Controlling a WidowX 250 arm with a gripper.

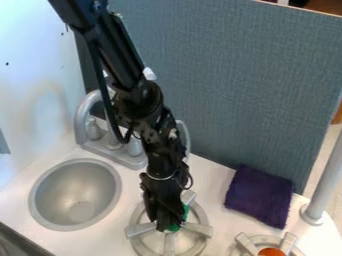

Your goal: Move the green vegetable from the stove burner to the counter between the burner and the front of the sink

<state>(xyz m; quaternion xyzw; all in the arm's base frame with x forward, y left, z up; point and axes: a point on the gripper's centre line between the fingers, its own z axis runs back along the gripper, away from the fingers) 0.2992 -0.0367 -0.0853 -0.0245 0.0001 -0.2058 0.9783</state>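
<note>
"Nearest the camera?"

"At the bottom edge, right of centre: right burner (246,244), with an orange thing (272,252) in its middle. To its left, left burner (139,229), with gray prongs around the ring."

"And over that one?"

"Gripper (162,225), hanging steeply, tip down over the burner's upper middle."

"Near the tip?"

"Green thing (185,211), over the same burner, mostly covered. Peeps out along the right side of the jaws and just under the tip, so lies right beside them, toward the right of the view, not off across the counter."

"Long axis?"

"Seems to slant from upper right to lower left, nearly in line with the jaws, though too little shows to be sure."

"Jaws wide or narrow?"

"Cannot tell, nor whether closed on the green thing or merely next to it."

"Arm's pose?"

"Enters at the upper left, slants down to the right, bends at the wrist, then drops almost straight. Passes in front of the tap (81,119)."

"Farther off?"

"Left of the burner, round sink (32,200). Up to the right, purple cloth (259,196), flat on the counter (212,176) by the foot of a gray post (325,182). Behind everything, blue-gray panel (240,85)."
</note>
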